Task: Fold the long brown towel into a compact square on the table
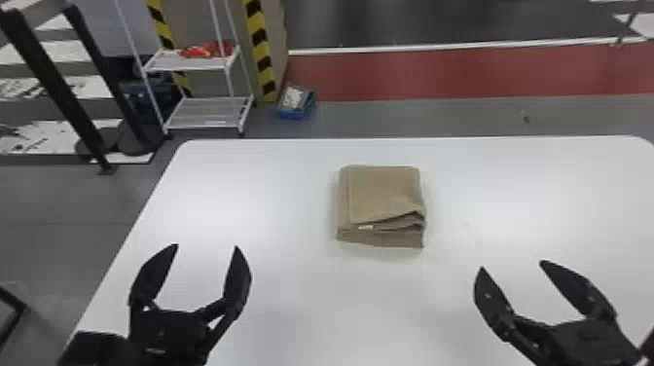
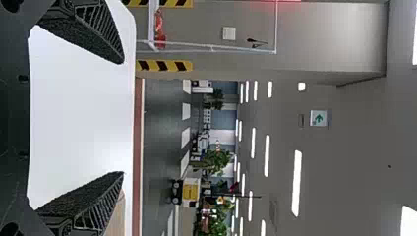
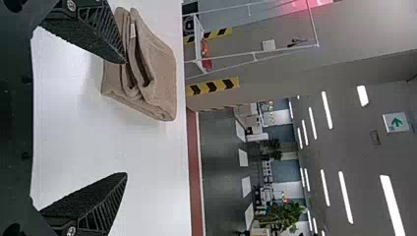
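The brown towel (image 1: 384, 194) lies folded into a thick, roughly square stack on the white table (image 1: 272, 194), its layered edges fanning slightly at the near right corner. My left gripper (image 1: 207, 247) stands open to the near left of it, apart from the cloth; in the left wrist view the gripper (image 2: 123, 118) has nothing between its fingers. At the near right, my right gripper (image 1: 512, 265) is open too and holds nothing. The right wrist view shows the right gripper (image 3: 126, 118) with the towel (image 3: 160, 73) beyond one finger.
Past the table's far left corner stands a white wire shelf (image 1: 204, 119) with red items on it. A blue box (image 1: 296, 103) sits on the floor beside a yellow-and-black striped pillar (image 1: 263, 58). Black posts (image 1: 53, 87) rise at the far left.
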